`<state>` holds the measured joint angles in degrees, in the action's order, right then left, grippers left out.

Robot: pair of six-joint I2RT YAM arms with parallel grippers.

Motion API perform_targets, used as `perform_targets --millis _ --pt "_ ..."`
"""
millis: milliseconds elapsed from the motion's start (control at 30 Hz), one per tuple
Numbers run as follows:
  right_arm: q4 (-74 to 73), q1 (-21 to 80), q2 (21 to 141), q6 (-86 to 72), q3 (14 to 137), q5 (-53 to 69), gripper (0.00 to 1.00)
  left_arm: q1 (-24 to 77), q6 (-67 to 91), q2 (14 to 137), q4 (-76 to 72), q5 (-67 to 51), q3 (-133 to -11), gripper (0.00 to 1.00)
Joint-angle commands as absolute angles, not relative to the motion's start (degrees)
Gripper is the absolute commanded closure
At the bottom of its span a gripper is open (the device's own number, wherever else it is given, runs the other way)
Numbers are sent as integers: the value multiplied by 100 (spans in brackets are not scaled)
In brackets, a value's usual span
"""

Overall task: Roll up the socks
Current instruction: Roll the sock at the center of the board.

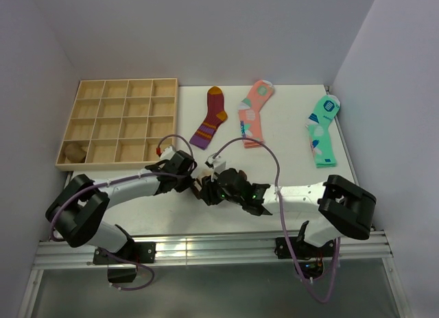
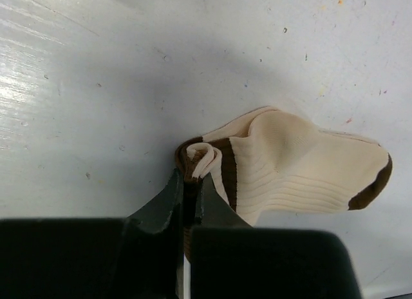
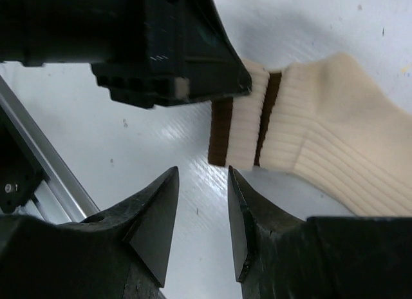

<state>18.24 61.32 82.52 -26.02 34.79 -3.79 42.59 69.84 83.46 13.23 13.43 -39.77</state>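
You seem to be just starting the roll: your left gripper [image 2: 191,183] is pinching the curled cuff of the beige ribbed sock with dark brown toe and band [image 2: 290,170], which is lying by the near edge of the white tabletop [image 1: 291,133]. Your right gripper [image 3: 203,183] is hovering spread beside it. The rest is lying unrolled.

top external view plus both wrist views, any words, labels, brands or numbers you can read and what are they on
No text can be read in any view.
mint-green sock: pale marks on the dark patch near its cuff, too small to read.
pink sock: pattern shapes only, no lettering to make out.
maroon striped sock, beige sock, wooden tray: no writing visible.
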Motion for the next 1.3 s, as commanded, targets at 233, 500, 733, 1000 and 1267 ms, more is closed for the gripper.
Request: perform_targets --millis 233,500,733,1000,1267 --pt "2794 6521 8736 -2100 3542 -1335 56 4333 6732 8807 2522 1292 -4447 100" --pt "2927 6741 9307 -1960 3787 -1810 56 4324 6768 8973 2584 1108 -4517 100" --pt "2672 6952 9764 -1828 4069 -2328 55 4333 6688 9220 2689 1011 -4702 100" --pt "2584 7172 9493 -1863 3982 -3120 52 4324 6609 9299 2760 967 -4790 100" --pt "2496 7251 9492 -1687 4139 -3278 49 4333 6557 9343 2795 932 -4808 100"
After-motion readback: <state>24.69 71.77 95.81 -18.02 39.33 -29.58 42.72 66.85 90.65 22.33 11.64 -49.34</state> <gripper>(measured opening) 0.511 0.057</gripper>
